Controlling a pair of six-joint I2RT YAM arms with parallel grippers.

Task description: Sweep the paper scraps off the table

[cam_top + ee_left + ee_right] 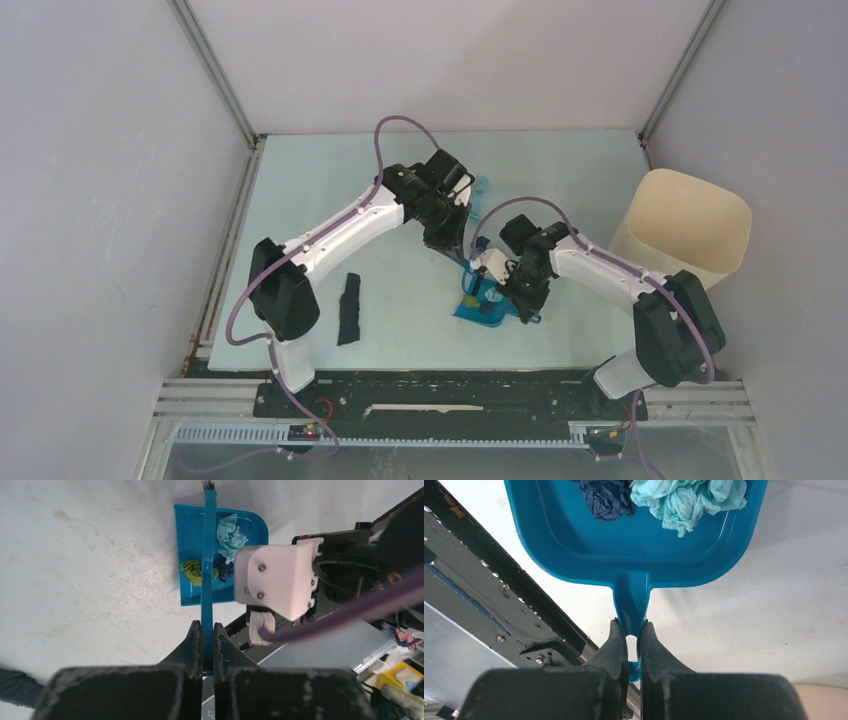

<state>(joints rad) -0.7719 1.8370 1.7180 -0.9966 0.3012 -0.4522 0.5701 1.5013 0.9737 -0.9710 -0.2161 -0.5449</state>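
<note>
Left fingers (192, 642) pinch brush (208, 555); right fingers (616, 647) pinch dustpan (634, 547) holding paper scraps (684, 502)

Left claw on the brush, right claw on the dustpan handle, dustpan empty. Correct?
No, the dustpan is not empty: the right wrist view shows scraps in it. The left claw does grip the brush, and the right claw the dustpan handle.

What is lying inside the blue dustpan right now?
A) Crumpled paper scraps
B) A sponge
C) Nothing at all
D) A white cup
A: the wrist views show light blue, dark blue and green paper scraps lying crumpled in the dustpan.
</note>
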